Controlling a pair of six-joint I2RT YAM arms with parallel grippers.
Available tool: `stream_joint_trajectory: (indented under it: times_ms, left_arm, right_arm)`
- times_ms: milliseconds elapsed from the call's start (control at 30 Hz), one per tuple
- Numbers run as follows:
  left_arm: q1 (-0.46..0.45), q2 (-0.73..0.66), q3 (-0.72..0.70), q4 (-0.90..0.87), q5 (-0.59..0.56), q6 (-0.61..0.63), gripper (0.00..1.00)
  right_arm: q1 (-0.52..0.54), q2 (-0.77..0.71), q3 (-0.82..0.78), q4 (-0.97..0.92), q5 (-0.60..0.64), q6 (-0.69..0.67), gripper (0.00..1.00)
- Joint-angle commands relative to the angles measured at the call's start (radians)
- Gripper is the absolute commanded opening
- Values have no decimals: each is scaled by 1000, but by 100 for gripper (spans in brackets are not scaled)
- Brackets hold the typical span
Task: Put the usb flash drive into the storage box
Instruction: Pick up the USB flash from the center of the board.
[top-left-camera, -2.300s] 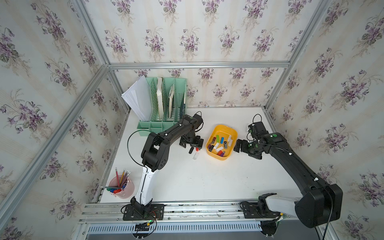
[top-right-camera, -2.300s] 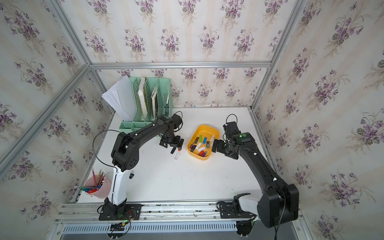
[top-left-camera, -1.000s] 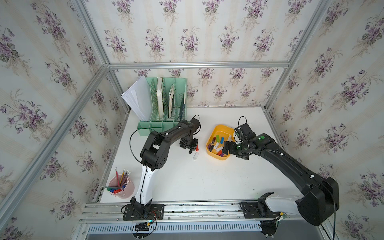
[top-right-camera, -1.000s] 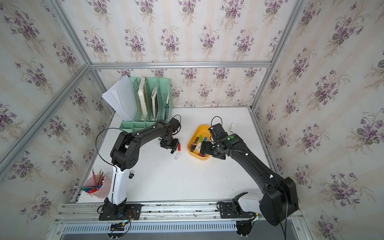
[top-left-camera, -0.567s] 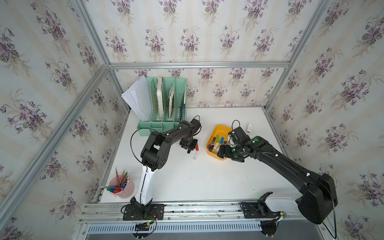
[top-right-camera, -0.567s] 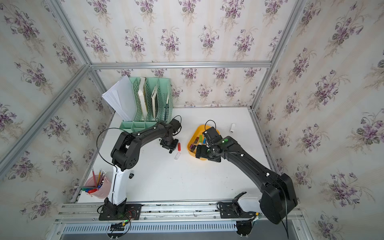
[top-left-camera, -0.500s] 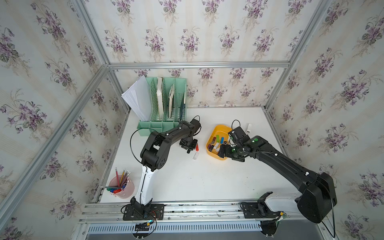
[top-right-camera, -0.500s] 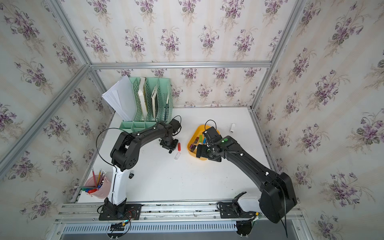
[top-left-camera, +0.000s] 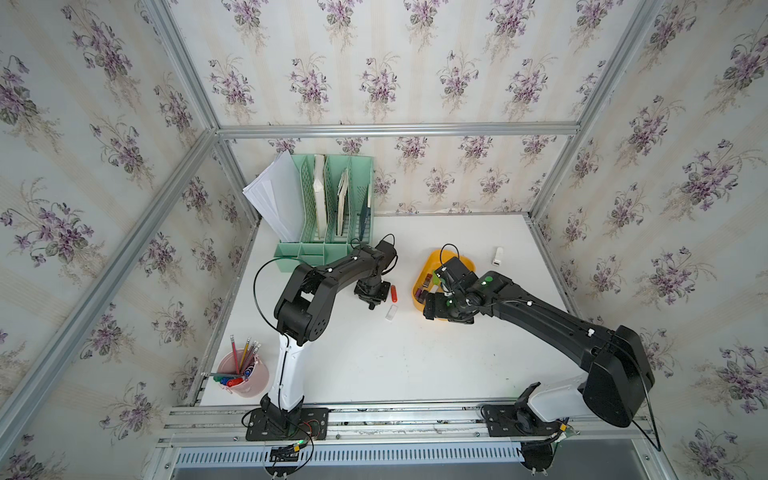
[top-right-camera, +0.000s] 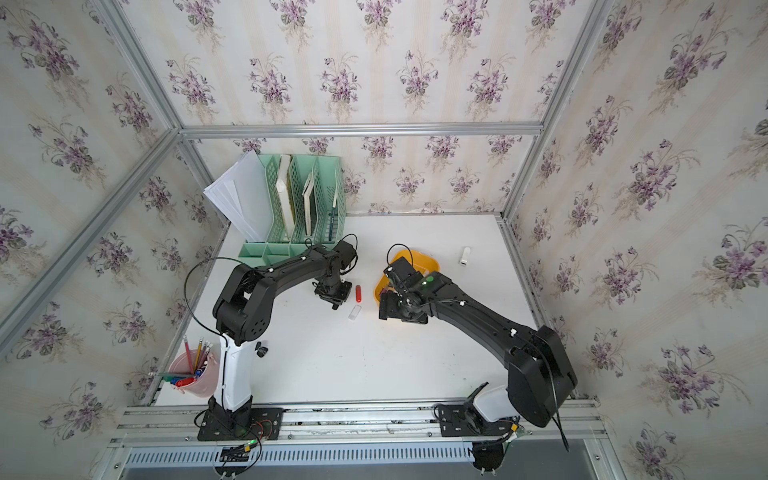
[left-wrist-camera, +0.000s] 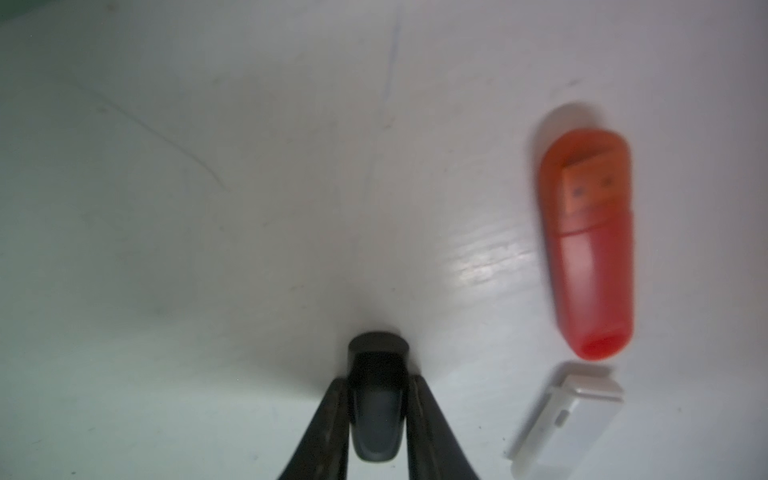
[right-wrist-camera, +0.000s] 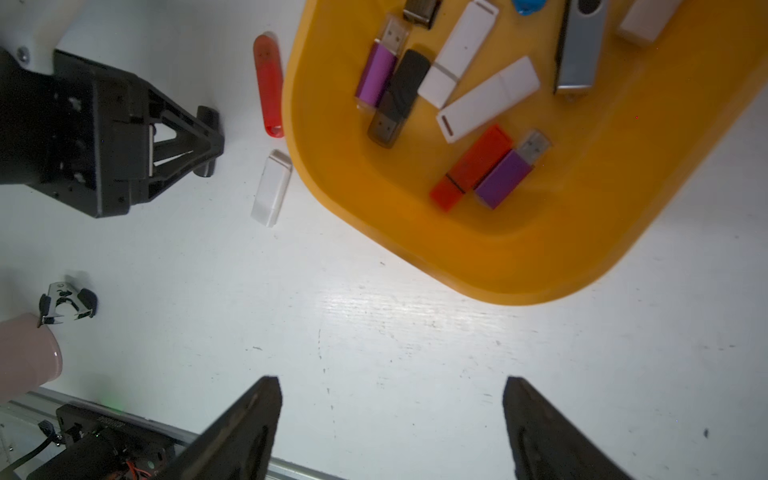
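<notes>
My left gripper is shut on a small black usb flash drive, low over the white table. In both top views this gripper sits left of the yellow storage box. A red flash drive and a white one lie on the table between the gripper and the box. My right gripper is open and empty, over bare table in front of the storage box, which holds several flash drives.
A mint-green file organizer with papers stands at the back left. A pink pencil cup sits at the front left, with a black staple remover near it. Another white flash drive lies at the back right.
My left gripper has closed on the black flash drive. The right arm has swung left and forward, from beside the box to over the table in front of it.
</notes>
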Motion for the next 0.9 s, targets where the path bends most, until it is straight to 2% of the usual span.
stream_joint_trajectory:
  times_ms: [0, 167, 500, 867]
  left_arm:
    - [29, -19, -65, -23, -2, 0, 27]
    - [88, -98, -183, 6, -4, 6, 28]
    - [182, -201, -348, 40, -4, 19, 28]
    - [228, -254, -397, 38, -6, 37, 29]
  right_arm:
    - [44, 54, 33, 46, 25, 38, 87]
    - [100, 175, 105, 82, 30, 50, 86]
    - [136, 394, 308, 70, 13, 40, 80]
    - [153, 541, 386, 64, 28, 34, 76]
